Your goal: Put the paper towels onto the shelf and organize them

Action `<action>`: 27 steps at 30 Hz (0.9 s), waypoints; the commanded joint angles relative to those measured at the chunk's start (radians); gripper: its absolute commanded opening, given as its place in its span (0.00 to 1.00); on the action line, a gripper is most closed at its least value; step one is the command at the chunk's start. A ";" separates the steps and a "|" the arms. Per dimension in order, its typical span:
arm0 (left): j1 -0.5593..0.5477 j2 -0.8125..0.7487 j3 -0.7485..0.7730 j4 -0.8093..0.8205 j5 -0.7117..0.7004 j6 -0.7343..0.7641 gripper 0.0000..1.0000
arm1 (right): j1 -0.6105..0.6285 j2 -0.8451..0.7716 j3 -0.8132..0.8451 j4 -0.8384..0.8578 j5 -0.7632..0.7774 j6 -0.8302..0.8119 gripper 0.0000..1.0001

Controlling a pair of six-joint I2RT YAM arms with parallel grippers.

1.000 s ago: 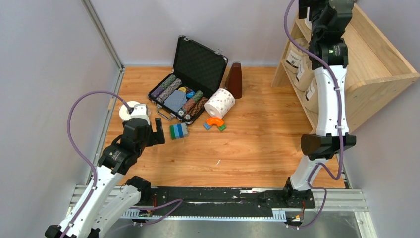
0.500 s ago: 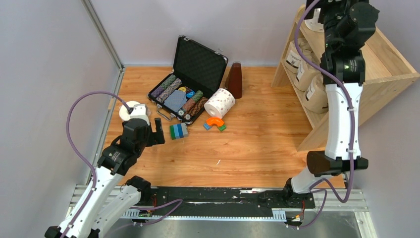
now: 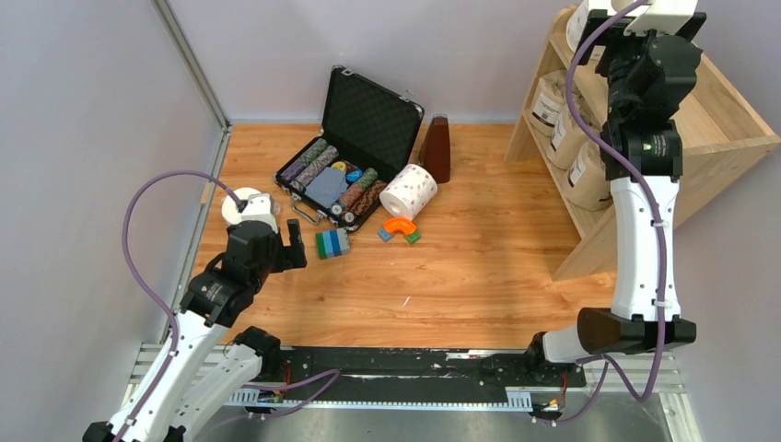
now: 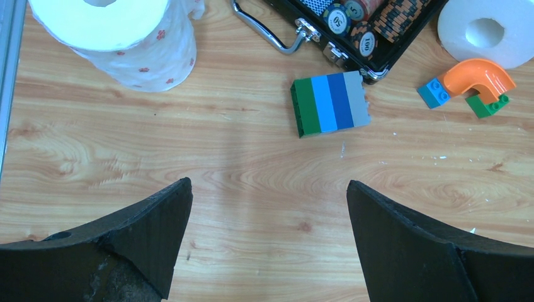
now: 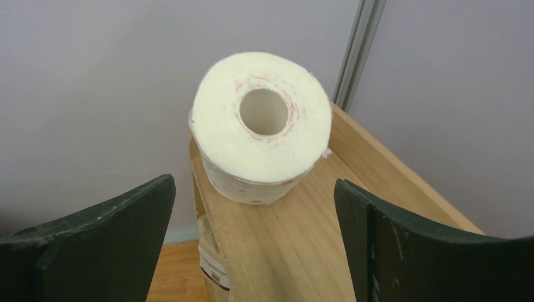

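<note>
Left claw (image 4: pixel 269 185) gapes wide, empty; ahead to its left a dotted roll (image 4: pixel 119 38) stands on end, core vertical. Right claw (image 5: pixel 253 187) is equally wide and empty; centred beyond its fingertips a second dotted roll (image 5: pixel 261 126) stands upright on the shelf (image 5: pixel 283 251) top, core pointing up

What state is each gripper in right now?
Left gripper: open, holding nothing.
Right gripper: open, holding nothing; white roll stands free on the shelf.

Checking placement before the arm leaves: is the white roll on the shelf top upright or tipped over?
Upright. The white roll stands on end on the shelf top, hollow core facing up.
</note>
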 commanded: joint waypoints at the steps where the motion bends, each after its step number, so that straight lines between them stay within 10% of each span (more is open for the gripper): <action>1: 0.004 -0.005 -0.003 0.037 0.003 0.016 1.00 | -0.040 0.010 -0.015 -0.017 0.027 0.119 1.00; 27: 0.004 -0.001 -0.001 0.031 -0.017 0.011 1.00 | -0.132 0.214 0.237 -0.030 -0.089 0.156 0.88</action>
